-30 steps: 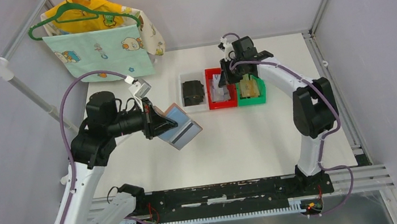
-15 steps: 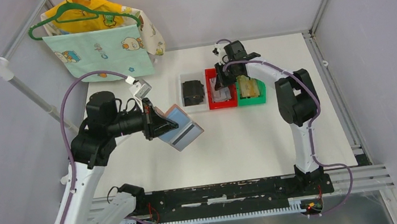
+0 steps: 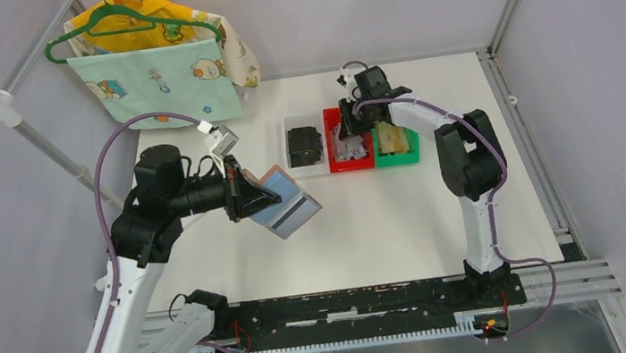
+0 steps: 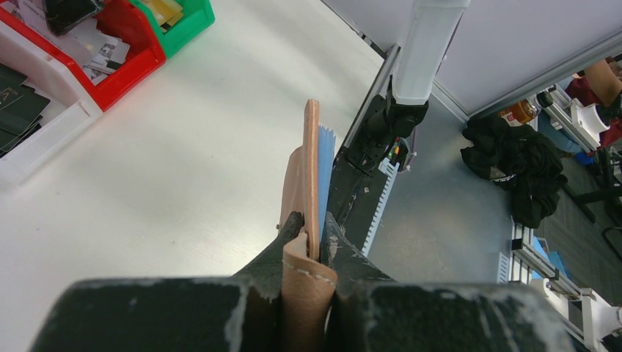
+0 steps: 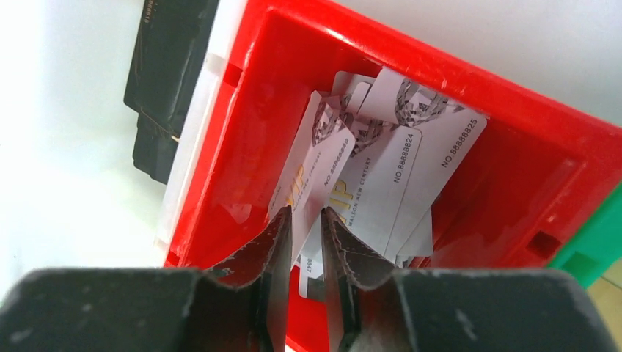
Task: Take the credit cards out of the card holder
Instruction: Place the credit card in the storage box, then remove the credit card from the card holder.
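Your right arm (image 3: 460,158) has folded in and swung left over the past second. That carried the right end effector (image 5: 306,220) from the red-green seam to above the red bin (image 5: 513,191). The left arm (image 3: 160,209) has not moved. It keeps the holder (image 3: 290,202) raised over the left of the worktop (image 3: 387,221), probably so the right arm can reach its sleeves. The left end effector (image 4: 312,231) is clamped on the holder's folded end, with the blue sleeve edges pointing away from it. In the red bin, at the far middle, the cards (image 5: 411,161) lie fanned. One stands tilted against the right fingers (image 5: 279,235), which are almost closed. They are opening, not pinching it. The bin looks like the drop point for pulled cards.
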### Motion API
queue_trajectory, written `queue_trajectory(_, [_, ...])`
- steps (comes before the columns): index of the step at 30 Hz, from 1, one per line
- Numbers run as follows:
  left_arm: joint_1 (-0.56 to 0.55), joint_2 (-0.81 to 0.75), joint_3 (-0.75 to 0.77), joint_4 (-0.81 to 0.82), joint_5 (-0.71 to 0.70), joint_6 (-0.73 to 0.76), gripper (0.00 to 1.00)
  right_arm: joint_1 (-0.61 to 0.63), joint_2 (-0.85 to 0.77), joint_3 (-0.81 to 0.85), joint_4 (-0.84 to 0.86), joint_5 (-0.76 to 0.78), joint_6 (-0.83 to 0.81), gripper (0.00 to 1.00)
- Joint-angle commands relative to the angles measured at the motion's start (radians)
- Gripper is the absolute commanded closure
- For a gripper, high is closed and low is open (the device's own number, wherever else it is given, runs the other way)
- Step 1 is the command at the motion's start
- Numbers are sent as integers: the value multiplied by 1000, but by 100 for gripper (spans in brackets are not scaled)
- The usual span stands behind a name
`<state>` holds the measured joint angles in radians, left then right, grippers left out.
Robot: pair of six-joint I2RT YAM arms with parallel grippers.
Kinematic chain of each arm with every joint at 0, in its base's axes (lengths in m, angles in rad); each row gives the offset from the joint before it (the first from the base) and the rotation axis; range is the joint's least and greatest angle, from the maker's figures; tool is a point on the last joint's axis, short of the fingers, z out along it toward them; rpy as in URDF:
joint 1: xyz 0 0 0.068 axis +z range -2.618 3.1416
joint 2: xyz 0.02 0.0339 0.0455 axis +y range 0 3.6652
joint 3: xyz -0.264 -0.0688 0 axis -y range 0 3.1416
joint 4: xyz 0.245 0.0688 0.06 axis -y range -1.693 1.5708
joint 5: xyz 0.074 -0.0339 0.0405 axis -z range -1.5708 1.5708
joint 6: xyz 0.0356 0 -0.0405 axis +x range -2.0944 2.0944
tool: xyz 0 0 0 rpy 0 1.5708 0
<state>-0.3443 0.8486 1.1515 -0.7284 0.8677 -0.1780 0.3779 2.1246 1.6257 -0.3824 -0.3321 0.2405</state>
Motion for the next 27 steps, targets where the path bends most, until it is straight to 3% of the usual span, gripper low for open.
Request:
queue_trajectory(1, [-2, -16, 38, 24, 38, 24, 98, 15, -140, -1, 66, 41, -12, 73])
queue_trajectory(13, [-2, -11, 52, -3, 42, 56, 98, 50, -510, -125, 84, 31, -72, 48])
queue_trajectory(18, [-2, -3, 57, -13, 57, 76, 98, 83, -733, -277, 199, -183, -83, 29])
queue_trajectory(23, [-2, 17, 63, -40, 113, 121, 98, 169, -948, -517, 507, -439, -2, 6])
queue_trajectory(27, [-2, 41, 70, -70, 169, 153, 98, 284, -967, -532, 535, -525, -14, 2])
